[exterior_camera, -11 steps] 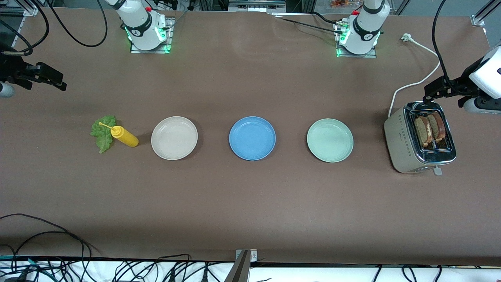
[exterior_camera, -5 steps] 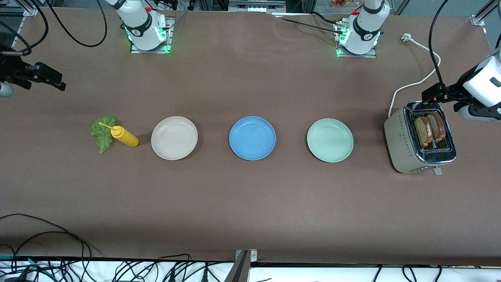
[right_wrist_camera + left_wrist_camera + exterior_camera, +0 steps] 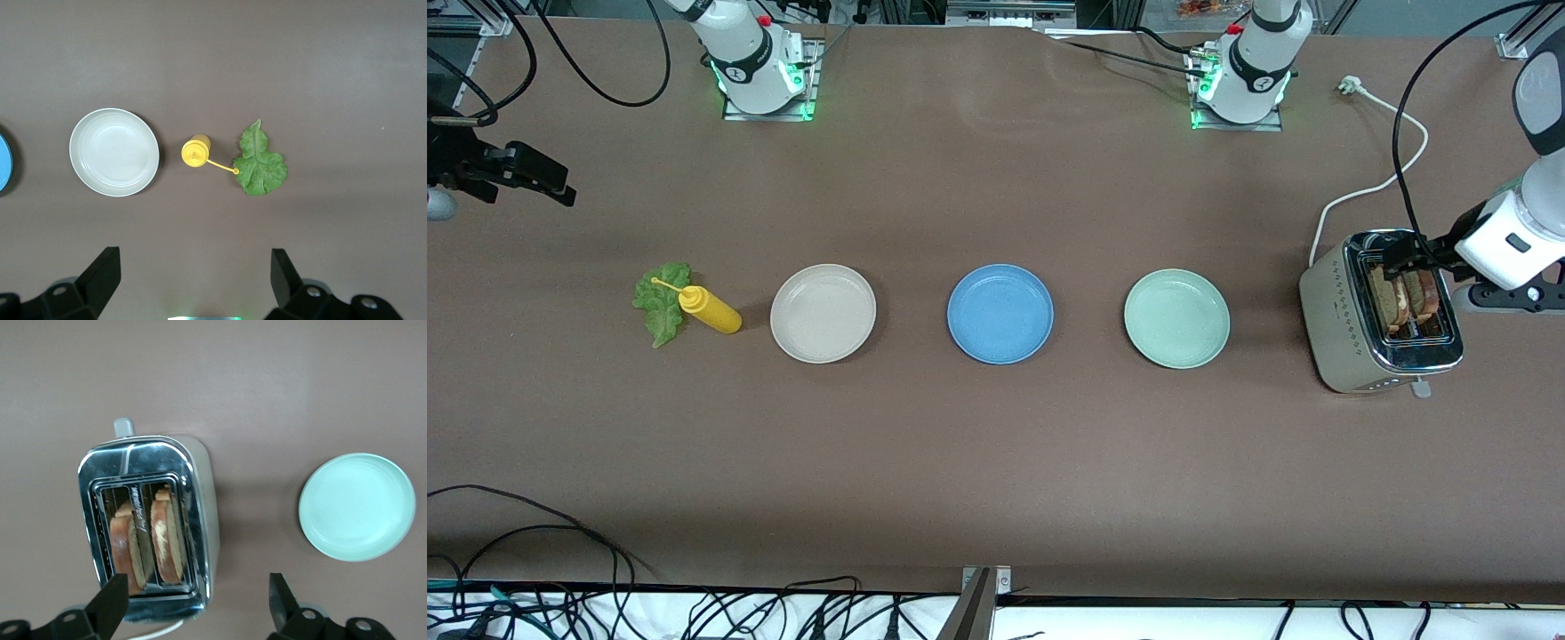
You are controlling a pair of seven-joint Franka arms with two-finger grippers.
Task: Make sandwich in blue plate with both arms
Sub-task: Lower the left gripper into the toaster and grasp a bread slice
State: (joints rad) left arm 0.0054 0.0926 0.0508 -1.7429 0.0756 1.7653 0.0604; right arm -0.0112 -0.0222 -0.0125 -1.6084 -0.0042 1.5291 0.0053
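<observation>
- The left gripper [image 3: 1403, 253] is now coming down right over the toaster [image 3: 1347, 342], fingers spread wide with nothing in them; a second ago it was seen hanging farther from the front camera, off the toaster's edge, so it has been swung in over the slots.
- The right gripper [image 3: 534, 173] is seen open and empty too, up above the right arm's end of the table, pretty much where it was a second ago. That arm is just kept waiting.
- What that means: the first bread pick looks about to be started, probably, and nothing's been built yet. The blue plate [image 3: 1000, 313] is sat bare in the middle of the row, between the cream plate [image 3: 823, 313] and the green plate [image 3: 1176, 318].
- The bread slices [image 3: 1403, 298] are still stood upright in the toaster. The lettuce leaf [image 3: 660, 302] is left flat on the table with the mustard bottle [image 3: 710, 309] touching it.
- In the left wrist view one slice is shown per slot, which the arm partly blocks in the front view.
- In the right wrist view the bottle's cap tether can be seen reaching onto the leaf; the blue plate is only caught at the edge there.
</observation>
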